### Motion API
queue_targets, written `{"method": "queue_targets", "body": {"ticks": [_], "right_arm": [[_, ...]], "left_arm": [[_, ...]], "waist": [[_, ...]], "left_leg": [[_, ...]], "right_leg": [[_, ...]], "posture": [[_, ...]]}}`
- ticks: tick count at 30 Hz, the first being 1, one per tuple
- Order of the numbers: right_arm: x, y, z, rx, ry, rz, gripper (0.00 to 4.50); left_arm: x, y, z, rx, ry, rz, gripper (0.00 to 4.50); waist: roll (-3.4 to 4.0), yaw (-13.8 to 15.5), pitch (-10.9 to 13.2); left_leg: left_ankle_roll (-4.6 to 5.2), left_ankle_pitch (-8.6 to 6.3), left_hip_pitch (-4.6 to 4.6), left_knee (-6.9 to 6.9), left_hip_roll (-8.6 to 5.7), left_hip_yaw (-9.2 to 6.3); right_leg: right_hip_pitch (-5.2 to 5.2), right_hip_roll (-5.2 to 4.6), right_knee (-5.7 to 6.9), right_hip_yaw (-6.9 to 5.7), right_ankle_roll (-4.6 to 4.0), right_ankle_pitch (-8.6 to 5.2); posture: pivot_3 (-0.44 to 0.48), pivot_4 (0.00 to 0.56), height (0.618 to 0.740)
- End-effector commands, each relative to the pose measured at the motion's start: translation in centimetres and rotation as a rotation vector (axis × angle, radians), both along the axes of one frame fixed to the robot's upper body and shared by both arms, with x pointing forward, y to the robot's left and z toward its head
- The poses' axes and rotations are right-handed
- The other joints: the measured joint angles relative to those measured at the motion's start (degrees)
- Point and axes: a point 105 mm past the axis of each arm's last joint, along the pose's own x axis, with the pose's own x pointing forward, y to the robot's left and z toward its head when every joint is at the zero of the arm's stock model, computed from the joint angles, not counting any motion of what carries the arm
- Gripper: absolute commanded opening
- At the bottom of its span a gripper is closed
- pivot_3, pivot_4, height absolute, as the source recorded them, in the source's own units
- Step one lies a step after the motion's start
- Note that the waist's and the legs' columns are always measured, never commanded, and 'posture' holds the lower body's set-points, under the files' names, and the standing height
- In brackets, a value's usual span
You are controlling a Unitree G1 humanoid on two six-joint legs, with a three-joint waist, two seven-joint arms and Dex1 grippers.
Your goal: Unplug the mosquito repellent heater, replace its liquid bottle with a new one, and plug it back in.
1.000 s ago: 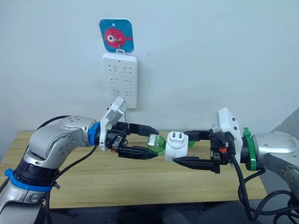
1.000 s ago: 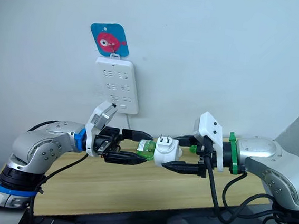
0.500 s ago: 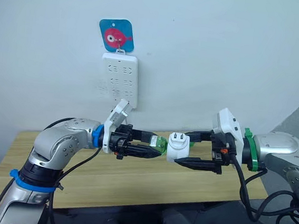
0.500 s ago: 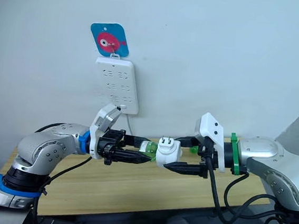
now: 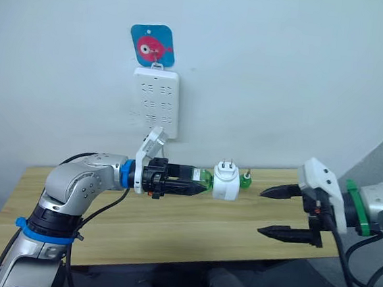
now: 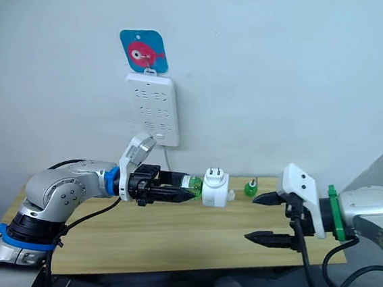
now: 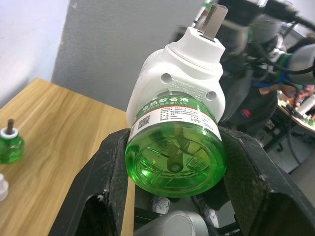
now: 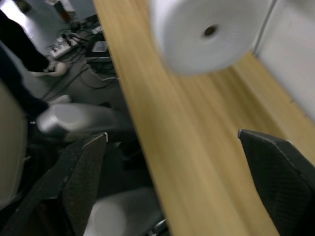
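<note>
Heater (image 5: 226,185) with green bottle (image 5: 204,181) lay horizontal, bottle clamped in left gripper (image 5: 190,188); right gripper (image 5: 272,209) gaped empty beyond heater, prongs up.

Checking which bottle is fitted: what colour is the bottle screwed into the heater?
Clear green bottle, white label, in the white heater; left wrist view shows it best.

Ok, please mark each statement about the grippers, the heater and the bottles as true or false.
1. The left gripper is shut on the green bottle fitted in the mosquito repellent heater. True.
2. The right gripper grips the heater. False: it is open and apart from it.
3. The heater is plugged into the power strip. False: it is held in the air, prongs pointing up.
4. Another green bottle stands on the table. True.
</note>
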Motion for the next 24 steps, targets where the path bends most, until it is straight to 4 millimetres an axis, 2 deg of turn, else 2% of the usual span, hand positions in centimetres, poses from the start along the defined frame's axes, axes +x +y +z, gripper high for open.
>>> {"method": "queue_targets", "body": {"ticks": [1,7,9,18,24], "right_arm": [[-1.5,1.6,2.3,0.106,-0.005,0.082,2.84],[0.2,4.1,4.6,0.295,0.005,0.050,0.61],[0.9,4.6,5.0,0.325,0.015,0.041,0.05],[2.0,6.3,4.3,0.315,0.034,0.057,0.00],[2.9,6.5,3.7,0.293,0.006,0.027,0.00]], "left_arm": [[0.0,0.1,1.0,-0.025,-0.037,-0.015,2.34],[-1.1,-0.1,1.1,-0.028,0.002,-0.100,2.34],[-1.5,-0.1,1.1,-0.025,0.012,-0.120,2.34],[-2.5,-0.2,1.2,-0.036,0.025,-0.151,2.34],[-3.0,-0.4,1.5,-0.040,0.028,-0.176,2.34]], "waist": [[0.00,-0.32,0.00],[0.00,-1.47,0.00],[0.01,-1.55,0.00],[0.01,-1.25,-0.01],[0.02,-1.20,-0.02]], "left_leg": [[0.00,0.00,0.05,0.00,0.01,0.00],[0.00,0.00,0.04,-0.04,0.01,0.03],[0.00,0.00,0.02,-0.06,0.01,0.03],[0.00,0.00,0.01,-0.06,0.02,-0.01],[0.00,0.00,0.01,-0.06,0.02,-0.02]], "right_leg": [[0.05,0.01,0.00,0.00,0.00,0.00],[0.03,0.01,-0.03,0.05,0.00,0.00],[-0.01,0.01,-0.02,0.06,0.00,0.00],[-0.02,0.00,0.00,0.02,0.00,0.00],[-0.02,0.00,0.01,0.01,0.00,0.00]], "posture": [[-0.310,0.060,0.733],[-0.311,0.055,0.733],[-0.304,0.052,0.733],[-0.284,0.046,0.733],[-0.282,0.043,0.733]]}}
